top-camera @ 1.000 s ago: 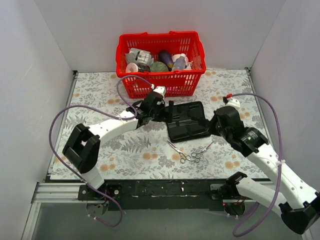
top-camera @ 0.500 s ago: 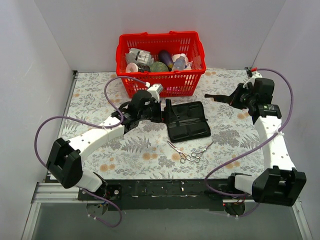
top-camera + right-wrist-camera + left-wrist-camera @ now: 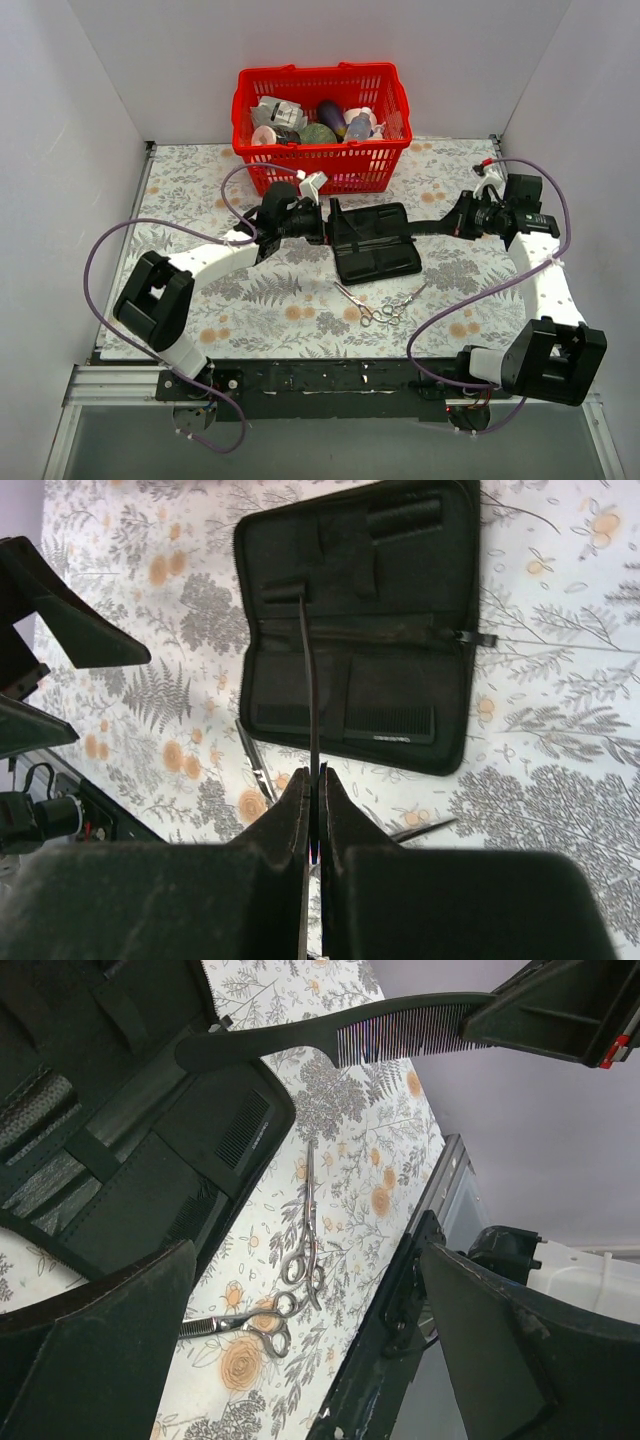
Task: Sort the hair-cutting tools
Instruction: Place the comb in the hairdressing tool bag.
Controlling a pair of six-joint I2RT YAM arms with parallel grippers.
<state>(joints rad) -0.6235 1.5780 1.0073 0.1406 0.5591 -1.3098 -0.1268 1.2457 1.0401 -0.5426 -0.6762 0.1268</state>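
Observation:
My right gripper (image 3: 453,224) is shut on the narrow black comb (image 3: 425,228) and holds it level, its tip over the right edge of the open black case (image 3: 375,245). The right wrist view shows the comb (image 3: 308,680) edge-on between the closed fingers (image 3: 290,810), above the case (image 3: 400,600). My left gripper (image 3: 325,222) is open and empty at the case's left edge. Two silver scissors (image 3: 353,299) (image 3: 400,300) lie on the cloth in front of the case. The left wrist view shows both scissors (image 3: 305,1230) (image 3: 240,1325) and the comb (image 3: 340,1035).
A red plastic basket (image 3: 320,152) with bottles and packets stands at the back. A second black comb (image 3: 390,725) sits in a pocket of the case. White walls close the table on the left, right and back.
My right arm lifted the comb away from the case to the far right, then swung back so the comb points at the case. My left arm shifted slightly by the case.

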